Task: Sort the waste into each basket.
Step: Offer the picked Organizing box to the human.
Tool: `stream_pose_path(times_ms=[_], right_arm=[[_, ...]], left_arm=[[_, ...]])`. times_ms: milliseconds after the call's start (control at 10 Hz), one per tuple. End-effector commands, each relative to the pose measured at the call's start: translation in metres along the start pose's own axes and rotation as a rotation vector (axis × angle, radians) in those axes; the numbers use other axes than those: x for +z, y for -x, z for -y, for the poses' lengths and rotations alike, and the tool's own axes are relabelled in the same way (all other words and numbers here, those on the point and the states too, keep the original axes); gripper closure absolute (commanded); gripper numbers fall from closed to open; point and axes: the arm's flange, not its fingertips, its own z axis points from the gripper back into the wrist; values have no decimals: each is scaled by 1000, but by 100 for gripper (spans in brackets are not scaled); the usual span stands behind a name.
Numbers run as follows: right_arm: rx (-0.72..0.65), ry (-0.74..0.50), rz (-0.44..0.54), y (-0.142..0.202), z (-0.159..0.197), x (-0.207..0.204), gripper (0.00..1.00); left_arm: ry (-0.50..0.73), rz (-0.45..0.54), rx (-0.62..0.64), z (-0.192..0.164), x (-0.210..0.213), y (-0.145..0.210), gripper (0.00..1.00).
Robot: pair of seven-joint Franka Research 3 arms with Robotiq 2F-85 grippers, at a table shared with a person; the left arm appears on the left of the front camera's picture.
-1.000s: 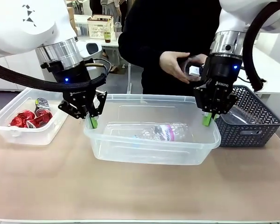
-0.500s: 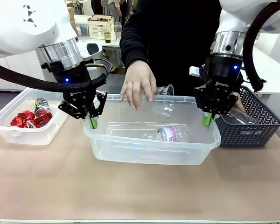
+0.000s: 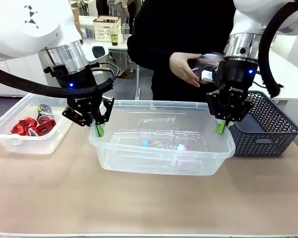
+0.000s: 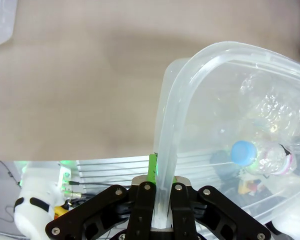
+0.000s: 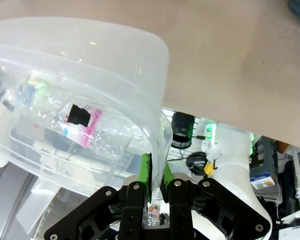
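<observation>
With left claw [image 3: 98, 130] and right claw [image 3: 220, 127] clenched on opposite rims of the clear tub [image 3: 161, 161], uneven motion risks rim slippage, spilling the plastic bottles [image 3: 164, 144] onto the surface [image 3: 149, 203].

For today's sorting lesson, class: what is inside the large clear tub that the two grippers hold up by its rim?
Inside the large clear tub lie see-through plastic bottles, one with a blue cap and a pink label. Overlap and glare hide their exact number.
</observation>
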Motion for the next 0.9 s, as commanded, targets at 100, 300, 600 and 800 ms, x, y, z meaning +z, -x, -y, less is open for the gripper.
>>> stream_pose_path(times_ms=[100,300,600,800], right_arm=[[15,9,-16,3,-2,5,100],[15,9,-16,3,-2,5,100],[15,9,-16,3,-2,5,100],[15,9,-16,3,-2,5,100]], left_arm=[[9,8,25,-5,0,0,100],[9,8,25,-5,0,0,100],[9,8,25,-5,0,0,100],[9,8,25,-5,0,0,100]])
